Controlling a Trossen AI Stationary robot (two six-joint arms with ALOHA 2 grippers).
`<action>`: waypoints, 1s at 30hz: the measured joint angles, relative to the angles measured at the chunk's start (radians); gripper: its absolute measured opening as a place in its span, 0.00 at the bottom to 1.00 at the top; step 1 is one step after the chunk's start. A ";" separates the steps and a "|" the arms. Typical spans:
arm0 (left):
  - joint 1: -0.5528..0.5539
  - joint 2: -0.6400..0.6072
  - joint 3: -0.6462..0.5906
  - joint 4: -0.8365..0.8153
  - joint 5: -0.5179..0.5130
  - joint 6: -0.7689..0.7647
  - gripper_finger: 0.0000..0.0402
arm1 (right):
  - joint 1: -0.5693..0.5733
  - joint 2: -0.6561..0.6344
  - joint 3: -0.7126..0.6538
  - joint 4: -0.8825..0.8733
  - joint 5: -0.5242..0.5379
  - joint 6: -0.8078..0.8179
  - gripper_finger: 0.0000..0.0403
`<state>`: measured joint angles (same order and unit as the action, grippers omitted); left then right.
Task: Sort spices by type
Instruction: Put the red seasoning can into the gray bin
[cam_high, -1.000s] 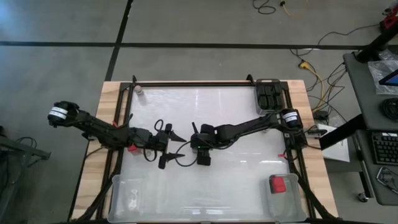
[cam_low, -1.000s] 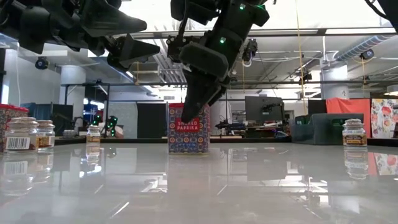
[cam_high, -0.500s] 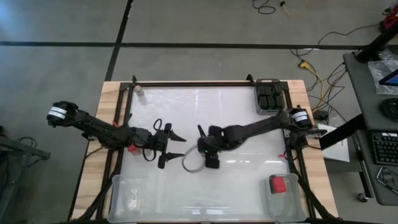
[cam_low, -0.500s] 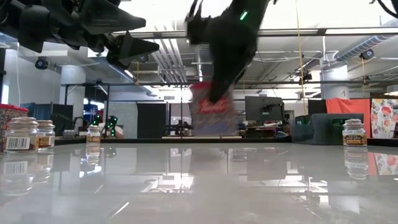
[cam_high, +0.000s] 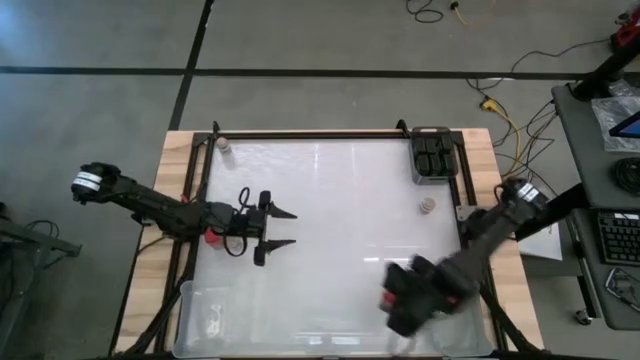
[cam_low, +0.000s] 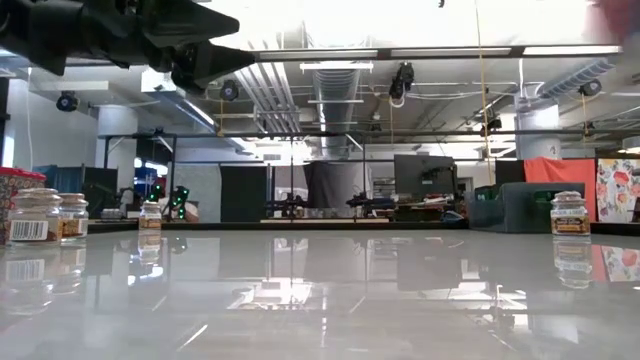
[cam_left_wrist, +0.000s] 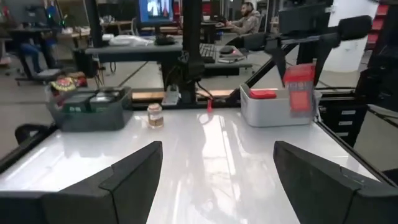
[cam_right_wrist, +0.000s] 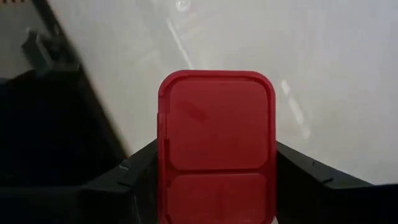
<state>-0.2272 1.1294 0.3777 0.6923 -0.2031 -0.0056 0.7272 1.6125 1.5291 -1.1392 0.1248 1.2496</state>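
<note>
Right gripper (cam_high: 400, 300), carrying red-topped jar (cam_right_wrist: 216, 146) from table centre, now nearing front-right bin (cam_high: 480, 338), fingers clamping it; left gripper (cam_high: 283, 229) hovering, fingers spread.

Right gripper (cam_high: 405, 300) carried the red-topped jar (cam_right_wrist: 216, 143) from table centre toward the near-right bin (cam_high: 470, 335). A round tan-lidded jar (cam_high: 427, 205) is now uncovered.

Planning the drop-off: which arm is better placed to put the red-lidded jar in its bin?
Right: its tool holds the red-lidded jar near the clear plastic bin; the left tool hovers open mid-table.
</note>
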 joint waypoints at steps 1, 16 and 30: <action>0.000 -0.002 0.004 0.001 0.000 0.011 0.73 | 0.037 -0.011 0.000 -0.016 -0.009 0.084 0.55; 0.000 0.014 0.082 -0.080 0.000 0.123 0.73 | 0.386 -0.070 -0.002 -0.226 -0.279 1.094 0.56; 0.000 0.014 0.086 -0.097 0.000 0.090 0.73 | 0.365 0.073 -0.008 -0.144 -0.286 1.090 0.56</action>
<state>-0.2272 1.1435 0.4634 0.5949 -0.2035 0.0844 1.0924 1.6858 1.5208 -1.2828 -0.1616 2.3398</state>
